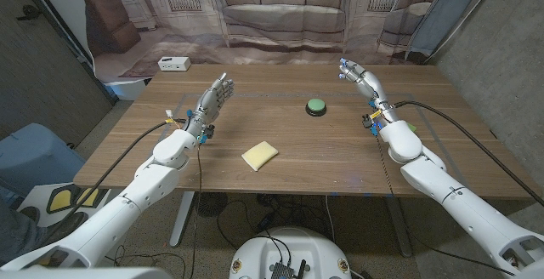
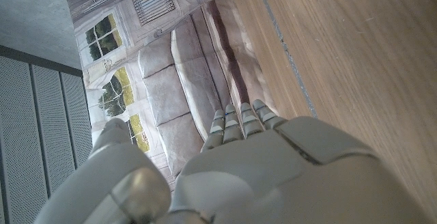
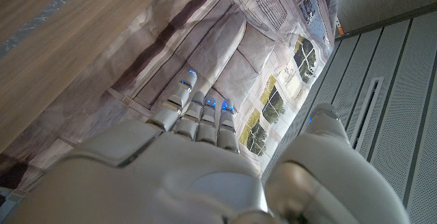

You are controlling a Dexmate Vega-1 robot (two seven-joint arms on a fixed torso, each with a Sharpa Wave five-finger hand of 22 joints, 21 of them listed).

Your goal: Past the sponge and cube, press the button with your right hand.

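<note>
While your right robot hand (image 1: 355,74) hangs wide and empty, right of the round green button (image 1: 316,106) on the wooden table (image 1: 340,160), swinging across carelessly could miss it.

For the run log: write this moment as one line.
round green button: unpressed | right hand: open, beside it | left hand: open | yellow sponge: on wooden table

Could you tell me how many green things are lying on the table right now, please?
2. A green button sits on the table's far middle, and a smaller green thing peeks out beside the right forearm near the right edge, partly hidden, so its kind is unclear.
</note>
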